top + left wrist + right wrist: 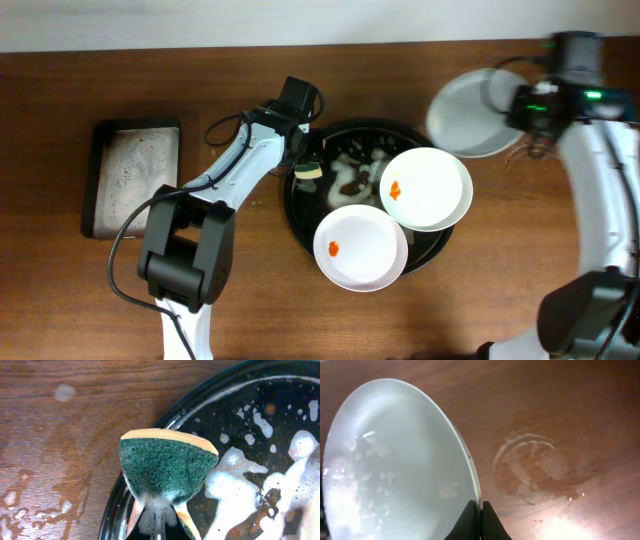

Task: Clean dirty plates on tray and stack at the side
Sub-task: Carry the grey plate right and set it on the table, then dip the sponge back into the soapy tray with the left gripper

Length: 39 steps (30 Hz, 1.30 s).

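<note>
Green-faced yellow sponge (167, 467) is pinched in the left gripper (157, 521) over the rim of the round black tray (114, 510), while the right gripper (481, 516) clamps the edge of a round white plate (395, 460).

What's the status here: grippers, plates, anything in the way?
Left gripper shut on sponge over tray rim. Right gripper shut on wet plate, off the tray. Two smeared plates on tray. No obstruction seen.
</note>
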### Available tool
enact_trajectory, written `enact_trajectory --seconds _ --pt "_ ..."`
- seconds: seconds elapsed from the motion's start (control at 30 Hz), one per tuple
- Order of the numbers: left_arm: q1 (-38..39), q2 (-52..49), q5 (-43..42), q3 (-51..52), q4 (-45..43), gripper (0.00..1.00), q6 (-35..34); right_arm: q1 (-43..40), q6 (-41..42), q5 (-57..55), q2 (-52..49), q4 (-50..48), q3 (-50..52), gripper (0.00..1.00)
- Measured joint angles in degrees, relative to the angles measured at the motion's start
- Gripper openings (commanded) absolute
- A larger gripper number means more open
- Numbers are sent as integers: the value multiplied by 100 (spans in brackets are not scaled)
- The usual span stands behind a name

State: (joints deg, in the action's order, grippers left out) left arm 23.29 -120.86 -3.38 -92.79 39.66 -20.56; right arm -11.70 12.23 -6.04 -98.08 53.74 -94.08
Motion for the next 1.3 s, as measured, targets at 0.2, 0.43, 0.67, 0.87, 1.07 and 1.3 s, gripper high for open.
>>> enact_trajectory --seconds 0.2,0.43,0.67,0.87,1.07,1.3 --pt "0 0 -72 0 0 0 0 -2332 798 601 -267 -234 -55 4" --pt "0 0 -94 0 0 0 0 -2924 1172 791 -1626 -529 -63 43" --pt "7 0 -181 0 0 0 4 -2924 1108 1036 -1674 -428 -63 59" --pt "9 317 -686 7 170 0 282 -2299 398 2785 258 79 -66 66" --pt "-1045 2312 -289 -33 1379 0 634 -715 103 3123 1266 619 -87 66" --pt "-3480 2347 1152 468 1115 0 1943 -247 85 3117 1263 586 -85 66"
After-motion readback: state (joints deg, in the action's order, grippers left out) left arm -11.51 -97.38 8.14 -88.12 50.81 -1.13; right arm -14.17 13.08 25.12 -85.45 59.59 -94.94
